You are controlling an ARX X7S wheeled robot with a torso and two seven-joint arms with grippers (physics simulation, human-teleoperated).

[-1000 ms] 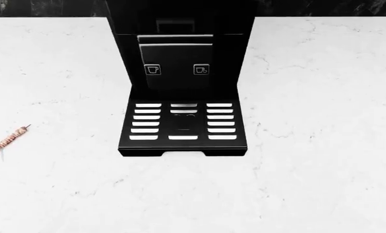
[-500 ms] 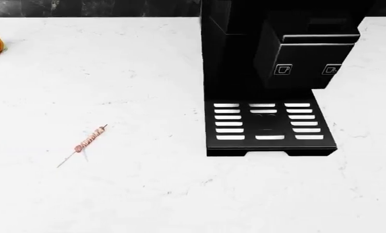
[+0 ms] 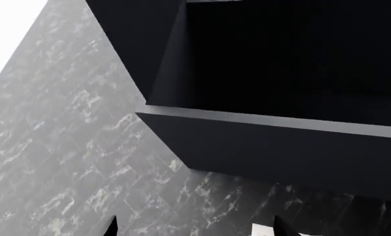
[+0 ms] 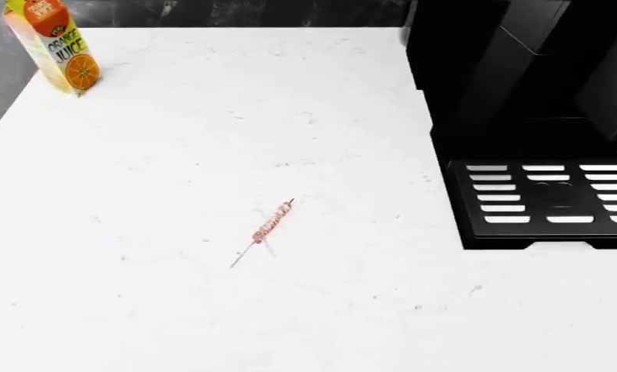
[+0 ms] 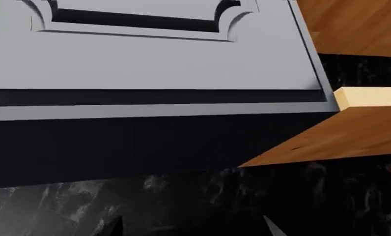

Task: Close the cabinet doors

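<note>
In the right wrist view a pale grey raised-panel cabinet door fills the upper part, seen from below, with light wood beside it. Whether it stands open or shut I cannot tell. The left wrist view looks up into a dark cabinet opening with a dark slab slanting along one side. No brass handle shows. My left gripper is open: only its two fingertips peek in, with marble wall between them. My right gripper is open too and holds nothing. Neither gripper appears in the head view.
The head view looks down on a white marble counter. A black coffee machine stands at the right, an orange juice carton at the back left, and a thin skewer lies mid-counter. Dark marble wall runs behind.
The head view has swung left: the coffee machine slid from the centre to the right edge, the skewer moved towards the middle, and the juice carton came into view.
</note>
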